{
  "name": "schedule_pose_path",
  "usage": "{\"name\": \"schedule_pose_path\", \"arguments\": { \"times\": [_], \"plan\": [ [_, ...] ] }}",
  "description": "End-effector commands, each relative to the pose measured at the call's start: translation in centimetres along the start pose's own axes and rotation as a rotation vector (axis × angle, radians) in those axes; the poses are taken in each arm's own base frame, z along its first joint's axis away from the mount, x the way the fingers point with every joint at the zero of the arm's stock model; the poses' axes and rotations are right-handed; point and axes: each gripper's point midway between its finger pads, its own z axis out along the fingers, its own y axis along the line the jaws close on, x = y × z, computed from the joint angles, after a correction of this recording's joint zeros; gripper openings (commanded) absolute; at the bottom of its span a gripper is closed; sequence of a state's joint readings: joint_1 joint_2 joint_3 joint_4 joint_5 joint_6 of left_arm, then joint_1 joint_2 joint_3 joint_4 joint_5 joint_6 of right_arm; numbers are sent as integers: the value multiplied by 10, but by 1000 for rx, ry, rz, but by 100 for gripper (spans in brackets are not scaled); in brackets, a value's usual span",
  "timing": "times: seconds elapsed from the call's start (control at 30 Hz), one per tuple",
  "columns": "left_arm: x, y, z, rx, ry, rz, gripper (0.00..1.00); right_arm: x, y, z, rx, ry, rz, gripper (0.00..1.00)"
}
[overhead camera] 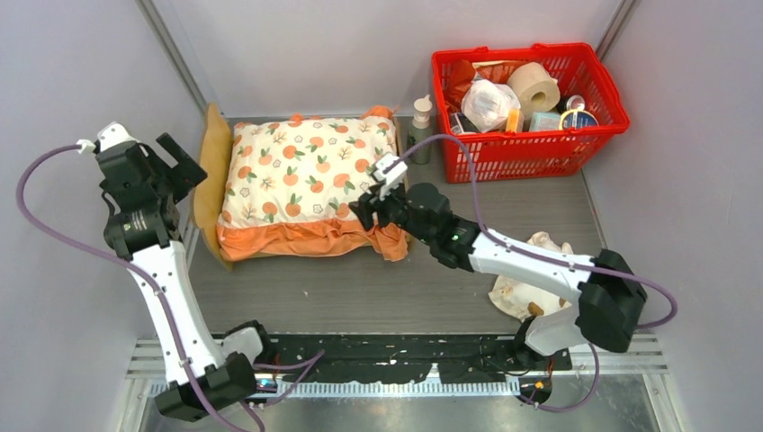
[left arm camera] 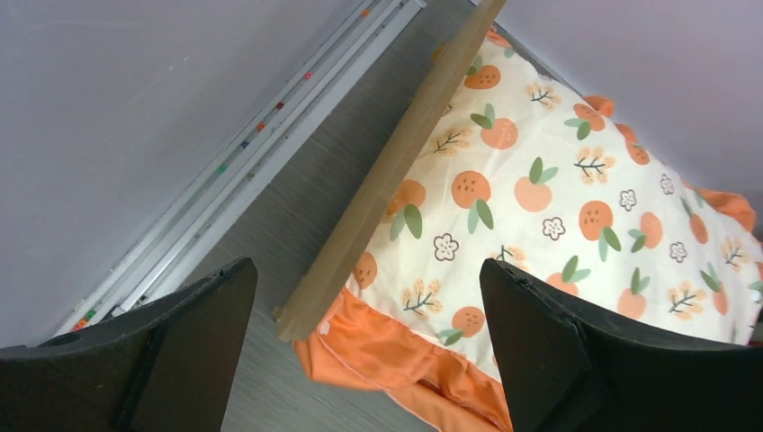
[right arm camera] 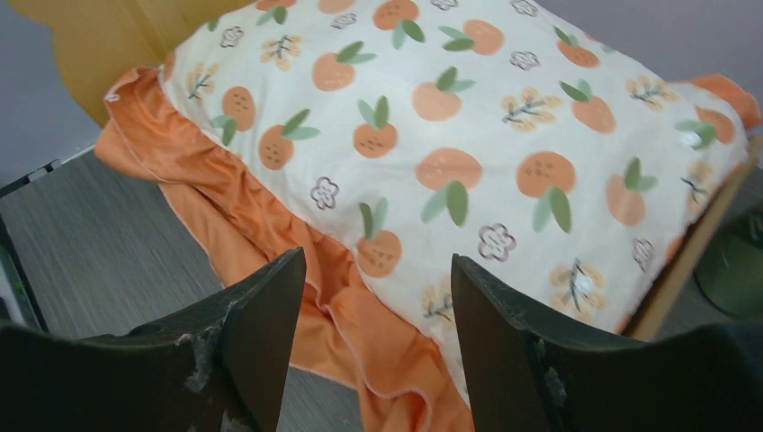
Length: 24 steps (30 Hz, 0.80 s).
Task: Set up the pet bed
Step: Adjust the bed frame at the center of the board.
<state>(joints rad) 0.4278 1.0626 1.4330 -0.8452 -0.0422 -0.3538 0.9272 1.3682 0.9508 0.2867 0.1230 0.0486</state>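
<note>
The light-wood pet bed [overhead camera: 212,171] lies on the table at the back left, its wavy headboard at the left end. The cream orange-print cushion [overhead camera: 310,171] with orange ruffles fills it and hides the base. My left gripper [overhead camera: 180,157] is open and empty, just left of the headboard; its wrist view shows the headboard edge [left arm camera: 378,180] and the cushion [left arm camera: 558,198]. My right gripper [overhead camera: 367,209] is open and empty at the cushion's front right corner, over the orange ruffle [right arm camera: 360,315]. The headboard also shows in the right wrist view [right arm camera: 108,36].
A red basket [overhead camera: 526,144] with a paper roll, tins and packets stands at the back right. A grey-green bottle [overhead camera: 420,126] stands between bed and basket. A small cream frilled pillow [overhead camera: 526,283] lies by the right arm. Walls close in on both sides.
</note>
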Motion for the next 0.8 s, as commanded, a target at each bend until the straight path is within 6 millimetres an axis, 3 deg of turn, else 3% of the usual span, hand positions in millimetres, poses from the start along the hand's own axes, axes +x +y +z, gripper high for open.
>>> {"name": "schedule_pose_path", "arguments": {
  "times": [0.0,0.03,0.07,0.1,0.13,0.17,0.2,0.23,0.27,0.3,0.33,0.37,0.47,0.53,0.57,0.6,0.63,0.67,0.7,0.73,0.77],
  "plan": [
    [-9,6,-47,-44,-35,-90,100,-20,49,35,-135,-60,-140,66],
    [-14,12,-58,-72,-68,-97,100,-32,62,41,-170,-97,-156,66],
    [-18,19,-66,-111,-99,-115,99,-17,77,53,-204,-71,-204,67],
    [-19,28,-73,-154,-130,-140,99,-27,89,59,-230,-93,-223,67],
    [-15,33,-76,-181,-133,-161,99,-1,104,74,-261,-46,-269,67],
    [-8,35,-74,-190,-111,-173,99,-15,122,76,-304,-78,-286,67],
    [3,35,-70,-193,-79,-191,99,-2,133,85,-347,-64,-330,68],
    [14,35,-64,-190,-46,-199,99,-11,147,89,-372,-93,-350,68],
    [23,33,-56,-169,-19,-183,100,5,155,98,-404,-77,-395,69],
    [31,32,-47,-147,-4,-147,100,-2,166,101,-426,-102,-415,69],
    [37,33,-37,-136,5,-105,99,11,172,108,-451,-91,-451,69],
    [40,37,-30,-143,8,-59,96,7,176,111,-455,-107,-458,69],
    [40,33,-12,-85,7,104,89,12,175,114,-439,-90,-432,70],
    [36,25,-2,-23,-20,184,86,15,165,105,-407,-65,-408,70],
    [32,25,5,-17,-38,216,86,1,160,96,-385,-85,-399,70],
    [27,23,10,-11,-49,242,86,8,155,91,-374,-74,-396,70],
    [24,21,17,2,-44,270,87,-11,150,81,-353,-106,-379,70],
    [23,17,25,21,-31,290,86,-8,145,75,-348,-100,-375,70],
    [21,13,35,35,-16,304,86,-23,137,67,-307,-122,-362,71],
    [21,13,47,33,6,317,85,-19,131,63,-290,-112,-361,71],
    [20,13,57,29,35,333,83,-32,125,56,-258,-133,-350,71]
  ]
}}
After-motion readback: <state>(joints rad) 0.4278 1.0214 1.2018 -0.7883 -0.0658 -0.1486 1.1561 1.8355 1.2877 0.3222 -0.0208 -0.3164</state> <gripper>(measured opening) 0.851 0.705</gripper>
